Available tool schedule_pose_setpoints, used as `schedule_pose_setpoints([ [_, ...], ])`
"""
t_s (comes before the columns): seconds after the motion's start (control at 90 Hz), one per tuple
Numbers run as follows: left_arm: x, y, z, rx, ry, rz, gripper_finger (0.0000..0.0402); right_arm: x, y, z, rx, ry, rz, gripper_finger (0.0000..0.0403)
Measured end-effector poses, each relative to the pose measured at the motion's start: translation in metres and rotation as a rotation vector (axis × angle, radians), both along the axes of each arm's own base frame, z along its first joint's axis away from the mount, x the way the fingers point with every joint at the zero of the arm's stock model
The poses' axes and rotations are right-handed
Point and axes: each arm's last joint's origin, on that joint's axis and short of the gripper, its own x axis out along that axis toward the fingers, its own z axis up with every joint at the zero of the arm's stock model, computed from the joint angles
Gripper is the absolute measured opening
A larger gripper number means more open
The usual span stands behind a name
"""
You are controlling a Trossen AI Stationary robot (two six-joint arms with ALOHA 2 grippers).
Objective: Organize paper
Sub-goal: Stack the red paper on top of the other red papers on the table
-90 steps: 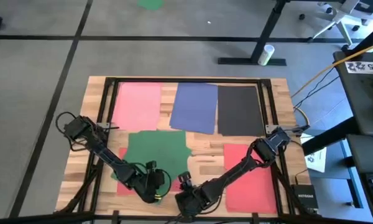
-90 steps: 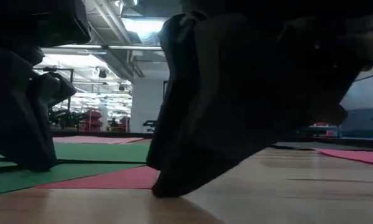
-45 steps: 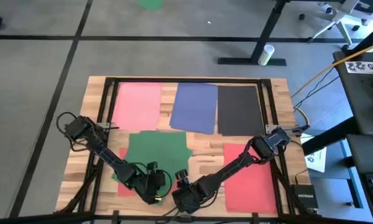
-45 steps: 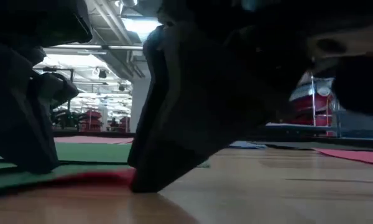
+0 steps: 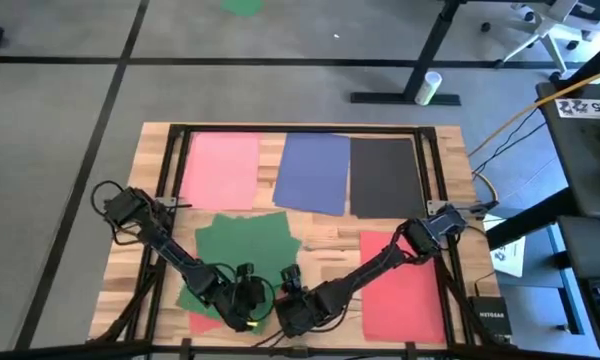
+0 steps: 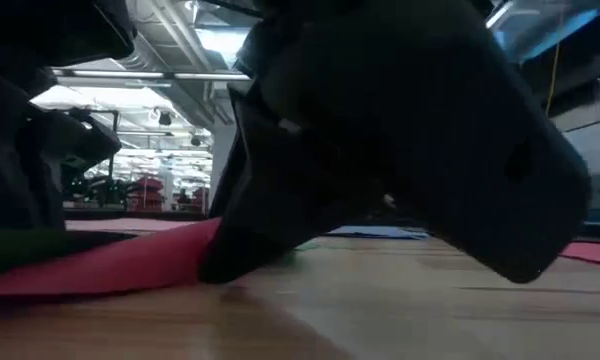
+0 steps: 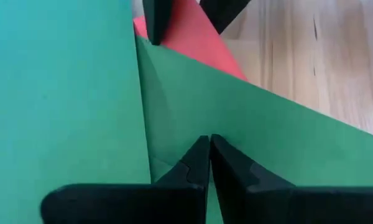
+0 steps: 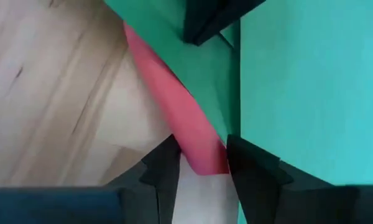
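Note:
Green paper sheets (image 5: 242, 245) lie overlapping at the table's near left, on top of a red sheet (image 5: 206, 322). Pink (image 5: 220, 170), blue (image 5: 313, 172) and black (image 5: 385, 178) sheets lie flat in a row at the far side. Another red sheet (image 5: 402, 285) lies at the near right. My left gripper (image 5: 248, 306) is shut, tips down on the green paper (image 7: 286, 143). Just right of it, my right gripper (image 5: 285, 298) stands open at the red sheet's corner (image 8: 199, 149). My left gripper presses its shut fingertips (image 7: 199, 155) from above onto the lower green sheet (image 7: 193, 106), close to where two green sheets overlap. The sheet lies flat under them. My right gripper comes slanting down with its fingers (image 8: 165, 165) on either side of the red sheet's corner (image 8: 205, 163). That corner is raised off the table (image 6: 150, 262); whether it is pinched, I cannot tell.
Bare wood (image 5: 330, 262) lies between the green sheets and the right red sheet. A black frame (image 5: 300, 128) runs around the table. A small white printed sheet (image 5: 507, 258) lies off the table's right edge.
My right gripper has gone only a little toward the table's left, still beside the green sheets and my left gripper. The red sheet's corner has risen off the table at its fingers. A green sheet has turned about under my left gripper.

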Motion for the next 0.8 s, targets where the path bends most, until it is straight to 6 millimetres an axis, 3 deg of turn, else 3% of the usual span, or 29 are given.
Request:
schedule_pose_setpoints([
  [0.356, 0.000, 0.000, 0.000, 0.007, 0.004, -0.003, 0.0000, -0.012, 0.025, 0.007, -0.016, -0.010, 0.089, 0.0124],
  [0.8, 0.000, 0.000, 0.000, 0.007, 0.004, -0.003, 0.0000, -0.002, 0.015, 0.009, -0.053, -0.040, 0.087, 0.0124],
])
